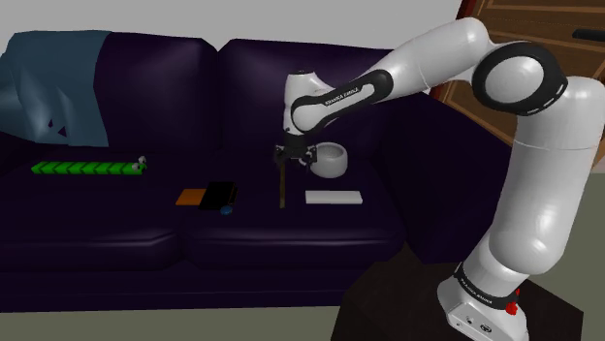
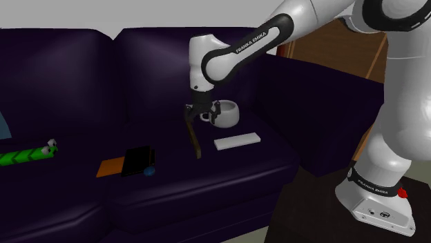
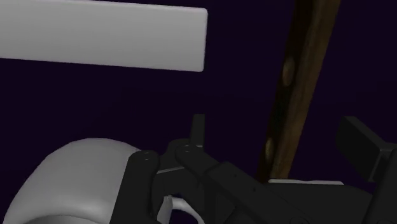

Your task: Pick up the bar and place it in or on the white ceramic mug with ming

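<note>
A white mug (image 1: pixel 333 160) (image 2: pixel 224 114) (image 3: pixel 76 178) stands on the dark purple sofa seat (image 1: pixel 116 218). In front of it lies a flat white bar (image 1: pixel 334 198) (image 2: pixel 237 141) (image 3: pixel 102 35). A thin brown wooden stick with rivets (image 1: pixel 280 189) (image 2: pixel 194 134) (image 3: pixel 296 83) lies flat on the seat, its far end below my hand. My gripper (image 1: pixel 294 155) (image 2: pixel 202 114) (image 3: pixel 278 130) hangs just beside the mug, on the shoulder view's left of it. Its fingers stand apart. The brown stick passes below them, and neither finger visibly clasps it.
A green segmented toy (image 1: pixel 87 169) (image 2: pixel 27 154) lies far along the seat. An orange and black flat object (image 1: pixel 208 195) (image 2: pixel 138 162) with a small blue thing (image 1: pixel 226 208) sits nearer. A blue blanket (image 1: pixel 53 87) drapes over the backrest. The armrest (image 2: pixel 324 96) rises past the mug.
</note>
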